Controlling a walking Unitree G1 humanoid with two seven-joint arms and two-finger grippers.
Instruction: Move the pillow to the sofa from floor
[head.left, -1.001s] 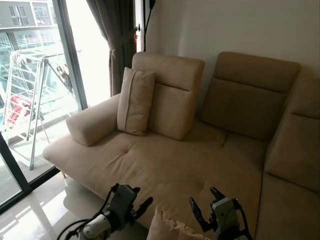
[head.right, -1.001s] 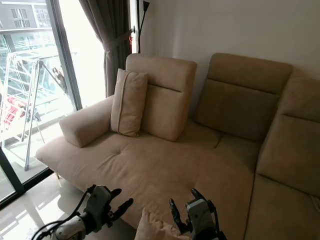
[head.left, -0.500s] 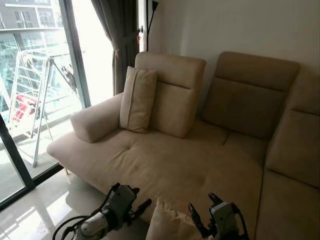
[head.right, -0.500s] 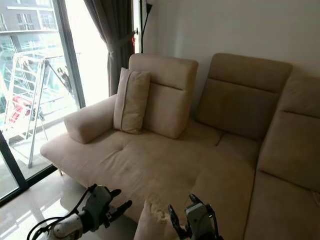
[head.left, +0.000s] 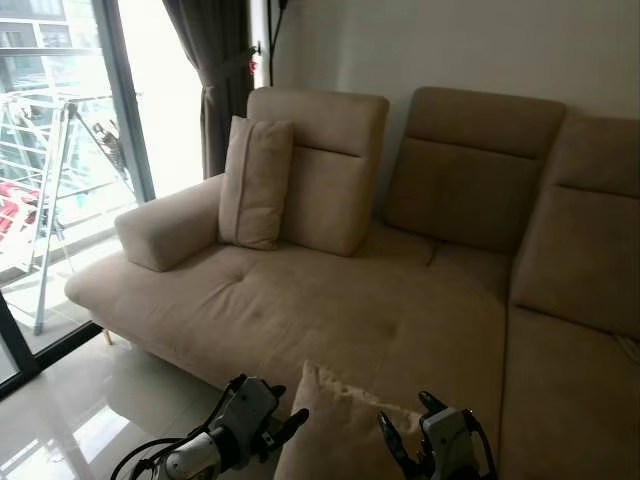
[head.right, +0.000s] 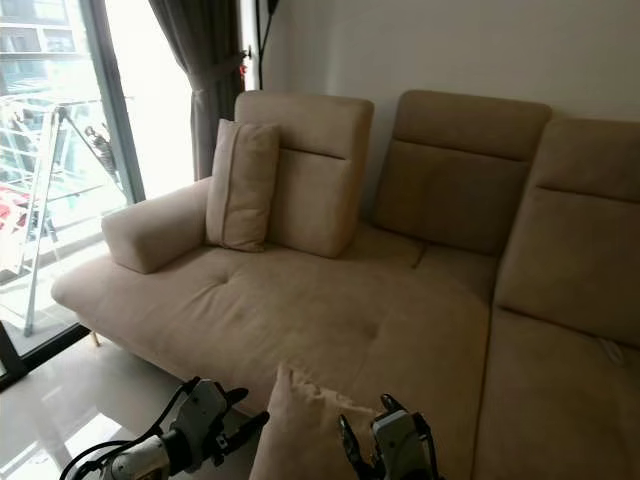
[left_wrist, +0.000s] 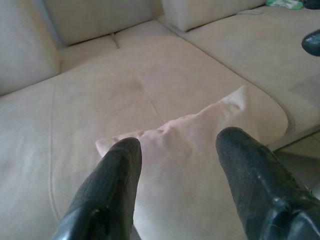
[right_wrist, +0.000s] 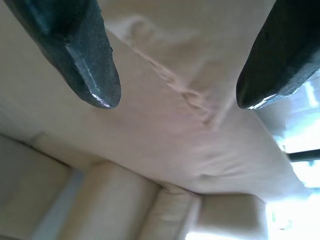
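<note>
Both arms reached forward, low in front of the sofa (head.left: 380, 310). The left gripper (head.left: 272, 432) and the right gripper (head.left: 410, 455) had their fingers spread wide. The pillow (head.left: 335, 430) stood between them, not yet grasped. It stood at the front edge of the seat.

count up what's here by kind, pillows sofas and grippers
pillows: 2, one between the grippers, one leaning on the sofa back
sofas: 1
grippers: 2, left gripper, right gripper
total: 5
</note>
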